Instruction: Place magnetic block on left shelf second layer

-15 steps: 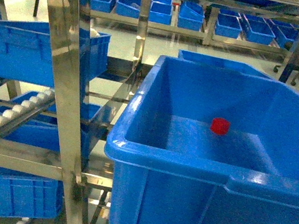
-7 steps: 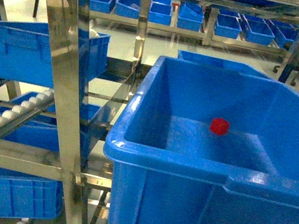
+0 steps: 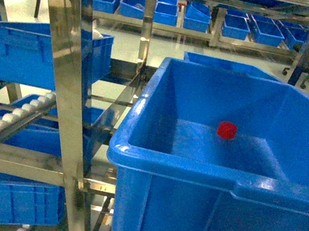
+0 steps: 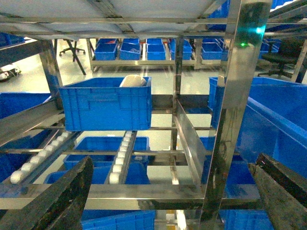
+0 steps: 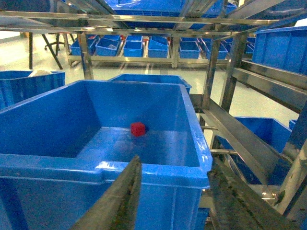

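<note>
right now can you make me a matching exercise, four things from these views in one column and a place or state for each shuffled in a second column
Things:
1. magnetic block
2. big blue crate
3. white rollers
4. right gripper

Places or states:
A. in a sloping row along a rail of the left shelf
B. open, fingers apart just outside the crate's near rim
C. lying on the crate floor near the far wall
D. right of the steel post, holding only one small red piece

Pairs: 1-C, 2-D, 3-A, 4-B
</note>
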You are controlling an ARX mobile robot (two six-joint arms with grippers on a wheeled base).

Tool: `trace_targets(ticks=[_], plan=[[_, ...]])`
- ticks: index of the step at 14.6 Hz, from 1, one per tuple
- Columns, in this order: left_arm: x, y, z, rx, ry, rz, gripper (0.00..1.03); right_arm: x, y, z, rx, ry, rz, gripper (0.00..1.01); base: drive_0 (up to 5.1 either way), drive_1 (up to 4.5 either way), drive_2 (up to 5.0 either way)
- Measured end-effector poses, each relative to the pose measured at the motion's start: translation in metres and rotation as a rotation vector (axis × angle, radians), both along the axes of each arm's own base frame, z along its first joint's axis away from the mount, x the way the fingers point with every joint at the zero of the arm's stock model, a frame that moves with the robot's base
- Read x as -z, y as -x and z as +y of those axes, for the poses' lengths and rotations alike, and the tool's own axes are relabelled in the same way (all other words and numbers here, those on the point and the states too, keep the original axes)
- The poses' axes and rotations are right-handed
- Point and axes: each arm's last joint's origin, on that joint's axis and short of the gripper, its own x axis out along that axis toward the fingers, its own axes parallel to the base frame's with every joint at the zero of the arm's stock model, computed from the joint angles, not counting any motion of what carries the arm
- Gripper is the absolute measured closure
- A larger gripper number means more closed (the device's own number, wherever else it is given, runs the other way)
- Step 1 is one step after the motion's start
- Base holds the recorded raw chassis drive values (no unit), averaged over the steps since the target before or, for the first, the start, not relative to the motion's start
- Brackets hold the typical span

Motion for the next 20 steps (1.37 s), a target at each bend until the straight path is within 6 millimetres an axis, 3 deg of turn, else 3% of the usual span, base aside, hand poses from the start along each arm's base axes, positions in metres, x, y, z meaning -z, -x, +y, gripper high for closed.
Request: trace_targets(ticks=[5,20], plan=[[0.0000,0.0000,0.0000,0.000,0.000,0.000,0.05,0.0000,0.0000,0.0000,0.000,0.000,0.000,0.02,0.0,0.00,0.0],[0.0000,0.0000,0.0000,0.000,0.000,0.000,0.05,0.0000,0.0000,0.0000,0.000,0.000,0.000,0.03,0.0,0.00,0.0]])
